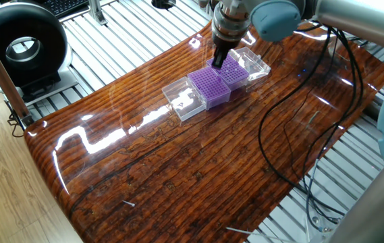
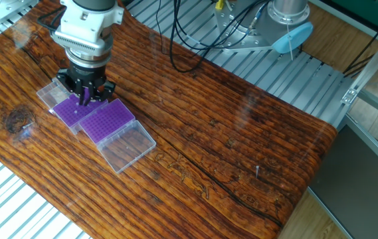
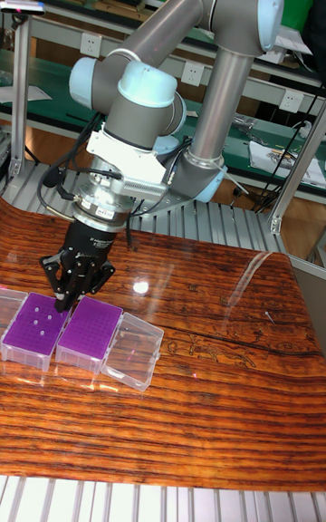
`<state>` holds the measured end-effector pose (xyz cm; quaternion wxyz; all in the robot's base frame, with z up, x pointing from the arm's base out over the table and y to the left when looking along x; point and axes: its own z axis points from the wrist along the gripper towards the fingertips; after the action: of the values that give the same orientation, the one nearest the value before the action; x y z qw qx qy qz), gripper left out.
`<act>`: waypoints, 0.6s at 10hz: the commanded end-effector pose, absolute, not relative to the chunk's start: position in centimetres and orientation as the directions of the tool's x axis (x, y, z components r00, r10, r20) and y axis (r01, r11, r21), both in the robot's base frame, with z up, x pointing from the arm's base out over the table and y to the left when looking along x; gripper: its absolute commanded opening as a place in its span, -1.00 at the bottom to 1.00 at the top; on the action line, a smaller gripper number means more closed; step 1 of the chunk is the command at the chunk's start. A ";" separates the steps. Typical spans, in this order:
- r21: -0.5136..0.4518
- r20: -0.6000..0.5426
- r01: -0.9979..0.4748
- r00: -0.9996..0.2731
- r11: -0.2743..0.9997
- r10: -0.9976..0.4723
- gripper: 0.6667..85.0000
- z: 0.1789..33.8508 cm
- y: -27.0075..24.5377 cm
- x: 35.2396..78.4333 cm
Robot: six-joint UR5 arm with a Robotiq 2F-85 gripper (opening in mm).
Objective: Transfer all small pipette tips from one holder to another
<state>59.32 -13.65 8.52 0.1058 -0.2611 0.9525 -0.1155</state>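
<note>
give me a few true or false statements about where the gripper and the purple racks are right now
1. The gripper is over the purple racks. True.
2. Two purple racks sit side by side on the wooden table. True.
3. A clear open lid lies stacked on top of a rack. False: it lies flat on the table beside it.
4. The racks are near the black round device. False: that sits off the table, far from them.

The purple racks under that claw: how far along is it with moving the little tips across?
Hard to count. In the tall fixed view, the left purple rack shows a few pale dots, perhaps tips; the right purple rack looks blank. The gripper hangs low over the gap between them, fingers close together; whether it carries a tip is too small to see. Most of the job seems left.
</note>
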 end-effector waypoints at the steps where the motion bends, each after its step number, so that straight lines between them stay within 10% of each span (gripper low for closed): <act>1: -0.275 -0.156 -0.476 -0.835 0.835 -0.528 -0.98 8.3 -14.4 59.7; 6: -0.273 -0.188 -0.466 -0.832 0.841 -0.522 -0.98 6.8 -14.5 60.1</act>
<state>59.80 -14.39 7.46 0.1180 -0.2648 0.9502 -0.1141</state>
